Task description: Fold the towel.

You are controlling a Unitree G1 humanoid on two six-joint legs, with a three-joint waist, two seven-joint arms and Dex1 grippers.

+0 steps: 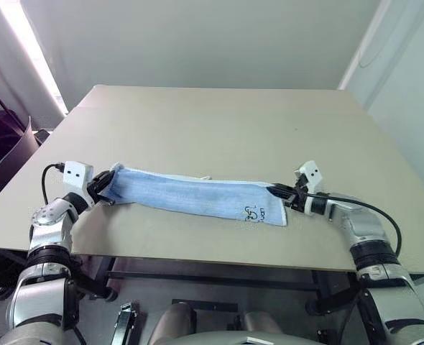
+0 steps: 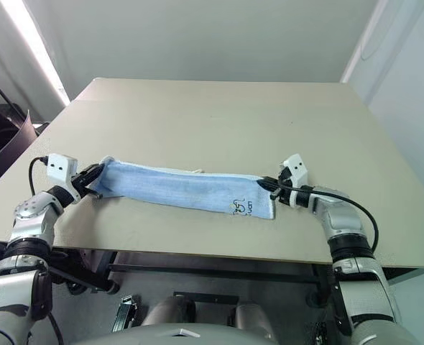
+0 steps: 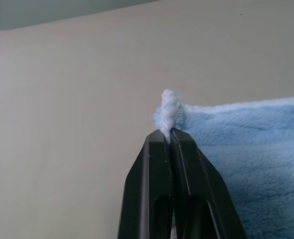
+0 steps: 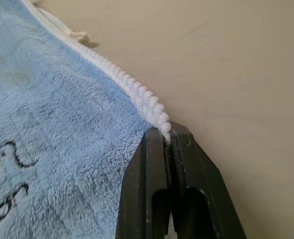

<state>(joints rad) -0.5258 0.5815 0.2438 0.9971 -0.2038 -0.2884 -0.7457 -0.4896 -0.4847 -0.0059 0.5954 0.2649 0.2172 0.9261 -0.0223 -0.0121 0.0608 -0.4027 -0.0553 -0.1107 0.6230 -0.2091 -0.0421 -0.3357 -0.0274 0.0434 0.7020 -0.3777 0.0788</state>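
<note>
A: Where do we have the towel (image 1: 197,195)?

B: It stretches as a narrow band across the near part of the table (image 1: 219,122), its ends at nine and three o'clock, the dark logo (image 1: 253,213) by the three o'clock end.

A: And our jaws?

B: Our left gripper (image 3: 169,135) is clamped on the nine o'clock corner; a tuft of blue pile sticks out past the pinched fingertips (image 3: 157,144). Our right gripper (image 4: 166,132) is clamped on the white stitched edging (image 4: 137,92) at the three o'clock corner, the cloth spreading away from the tips.
</note>
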